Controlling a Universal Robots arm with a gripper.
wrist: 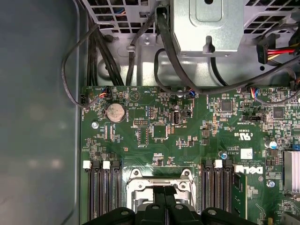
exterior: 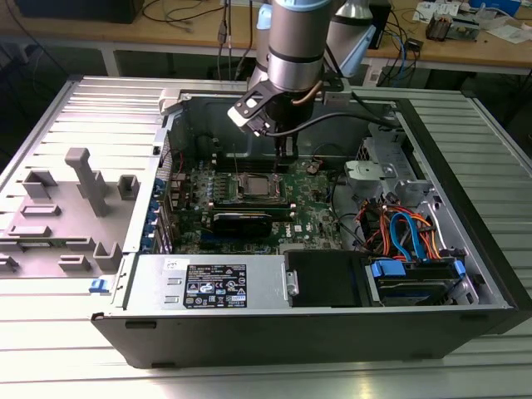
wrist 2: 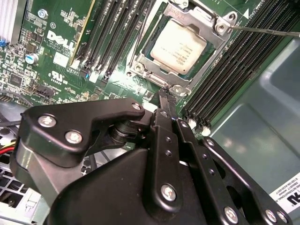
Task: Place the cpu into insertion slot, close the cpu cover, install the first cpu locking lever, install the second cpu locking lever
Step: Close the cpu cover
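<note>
The cpu (wrist 2: 178, 46) lies flat in the insertion slot (exterior: 254, 187) on the green motherboard (exterior: 312, 212); its silver top shows through the window of the cpu cover (wrist 2: 205, 22), which lies down over it. A thin metal lever rod (wrist 2: 262, 31) runs out from one socket corner. My gripper (wrist 2: 165, 95) is shut, its black fingertips pressed together with nothing seen between them, right at the socket's edge just outside the cover frame. In the first wrist view the gripper (wrist: 165, 191) hangs over the socket frame (wrist: 136, 186). In the exterior view the gripper (exterior: 285, 155) stands just behind the socket.
Long black memory slots (wrist 2: 234, 70) flank the socket on both sides. The open case (exterior: 332, 324) holds a power supply (exterior: 212, 284), a drive bay with blue and orange cables (exterior: 407, 237), and black cables (wrist: 164, 51). A grey fixture (exterior: 83, 179) lies at the exterior view's left.
</note>
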